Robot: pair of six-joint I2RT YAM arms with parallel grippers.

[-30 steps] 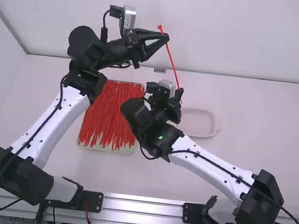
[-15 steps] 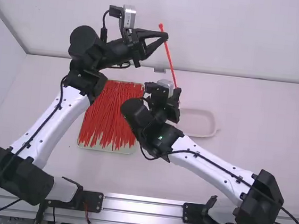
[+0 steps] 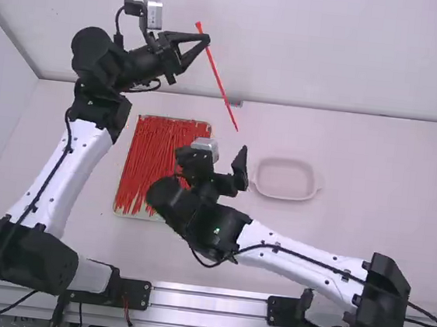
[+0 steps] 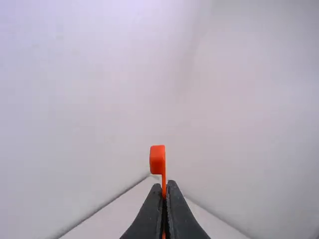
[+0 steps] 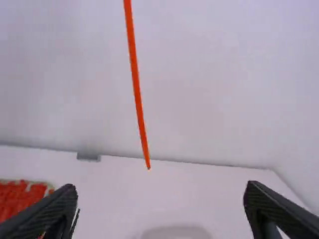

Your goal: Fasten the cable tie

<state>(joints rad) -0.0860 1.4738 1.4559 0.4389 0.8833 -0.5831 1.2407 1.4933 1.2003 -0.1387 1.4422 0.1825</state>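
Well, the left gripper (image 4: 163,191) is pinched tight on the red cable tie (image 3: 219,85), just below its square head (image 4: 157,159), and holds it high in the air at the back of the table, close to the wall. From there the strap slants down as one straight strip to its free tail (image 5: 148,167), which touches nothing.

The right gripper (image 5: 159,188) sits lower, just beneath that tail, with its fingers spread wide and nothing between them.

So I'd say the job is barely under way. One tie is picked out and lifted, but there is no loop and the tail has not gone near the head. What's left looks like the whole fastening: catch the tail, bend the strap round, thread it through the head and pull it snug.

Farther out, a heap of spare ties (image 3: 156,165) lies on a tray (image 3: 154,217) under the left arm, and a shallow white dish (image 3: 309,190) stands beside the right gripper on the table (image 3: 390,166). Nothing blocks the gap between tail and fingers.
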